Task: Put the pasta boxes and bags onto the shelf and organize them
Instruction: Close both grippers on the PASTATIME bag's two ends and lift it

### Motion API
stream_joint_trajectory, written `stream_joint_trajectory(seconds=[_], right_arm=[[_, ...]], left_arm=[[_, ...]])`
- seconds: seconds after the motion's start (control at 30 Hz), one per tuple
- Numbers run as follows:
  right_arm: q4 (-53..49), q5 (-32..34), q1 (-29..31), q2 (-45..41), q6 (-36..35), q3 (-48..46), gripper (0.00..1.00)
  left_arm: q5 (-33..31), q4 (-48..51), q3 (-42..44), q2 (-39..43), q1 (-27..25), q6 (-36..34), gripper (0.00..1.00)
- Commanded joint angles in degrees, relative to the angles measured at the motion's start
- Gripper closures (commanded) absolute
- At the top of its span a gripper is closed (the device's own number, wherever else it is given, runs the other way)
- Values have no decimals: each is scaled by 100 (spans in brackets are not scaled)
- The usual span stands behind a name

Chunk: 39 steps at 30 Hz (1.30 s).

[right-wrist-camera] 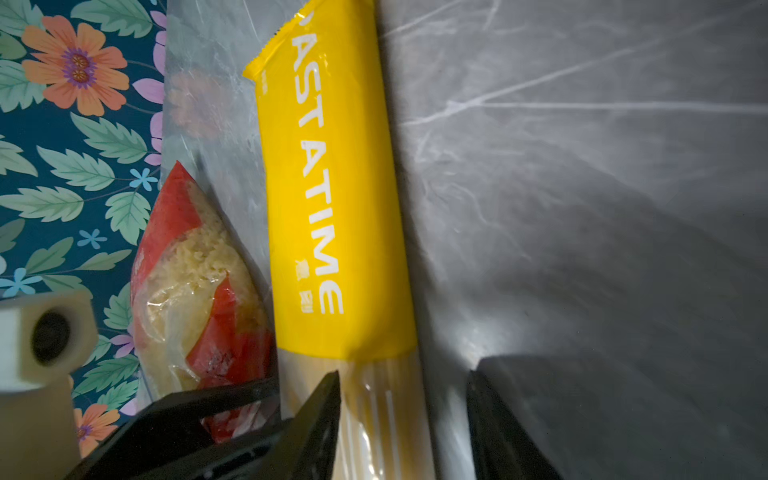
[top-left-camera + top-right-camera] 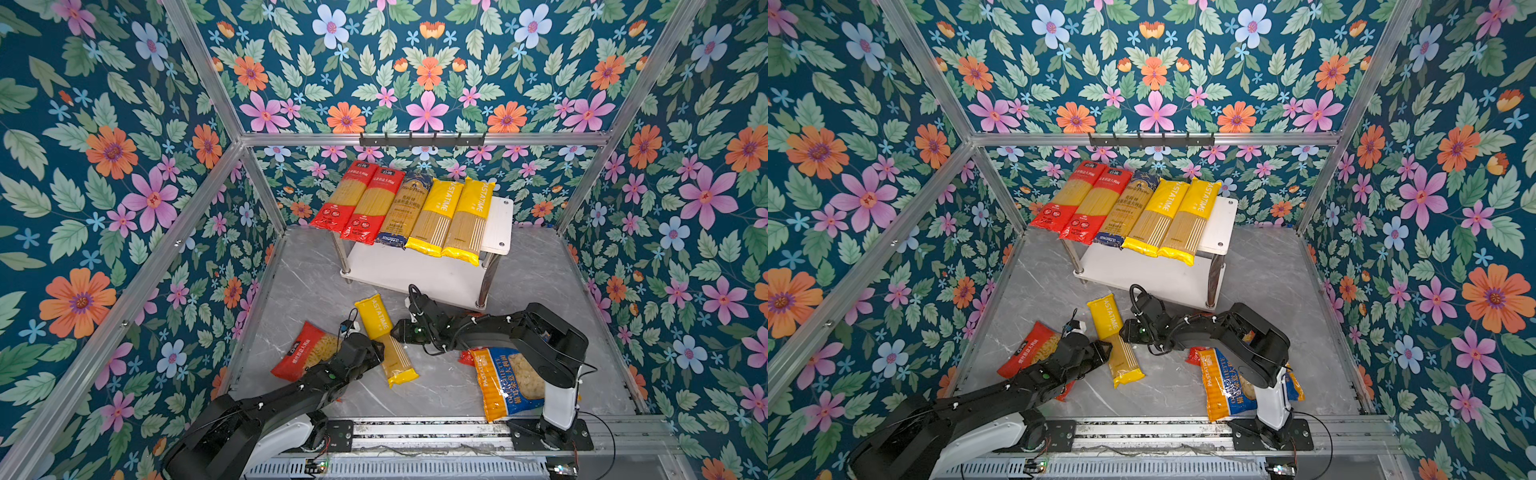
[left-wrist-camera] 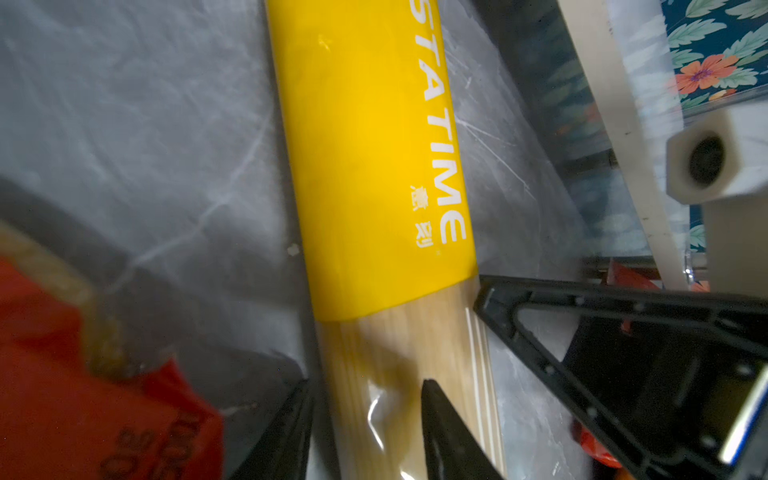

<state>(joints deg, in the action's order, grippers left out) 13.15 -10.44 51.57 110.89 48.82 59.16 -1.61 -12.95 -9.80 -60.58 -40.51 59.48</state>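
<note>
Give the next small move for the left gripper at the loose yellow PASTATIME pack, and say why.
Probably close the left gripper fully on the PASTATIME pack before lifting. Its jaws straddle only part of the clear section, one tip over the pack's top, so the grip looks unfinished. The right gripper stands open at the same pack, and the shelf has bare room on its top tier.
</note>
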Motion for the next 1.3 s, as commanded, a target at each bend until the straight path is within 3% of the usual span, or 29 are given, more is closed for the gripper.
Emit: stream_joint_trajectory(seconds=[0.0, 0.3, 0.57, 0.77, 0.9, 1.07, 1.27], right_arm=[[26, -256, 6, 156, -111, 109, 52], [744, -887, 6, 93, -78, -127, 76], [918, -753, 10, -545, -60, -659, 90], [888, -299, 20, -1149, -507, -1032, 99], [795, -54, 25, -1520, -926, -1163, 100], [781, 185, 37, -2177, -1679, -1366, 100], [569, 410, 65, -2629, -2318, -1420, 100]], left_arm=[[79, 214, 96, -132, 17, 51, 59], [404, -206, 114, -253, 18, 11, 75], [735, -394, 88, -175, 17, -111, 76], [854, -396, 95, 212, 17, -61, 64], [832, 33, -141, 820, 17, -238, 55], [714, 572, -484, 1438, 26, -647, 49], [774, 379, -444, 1702, 71, -735, 47]])
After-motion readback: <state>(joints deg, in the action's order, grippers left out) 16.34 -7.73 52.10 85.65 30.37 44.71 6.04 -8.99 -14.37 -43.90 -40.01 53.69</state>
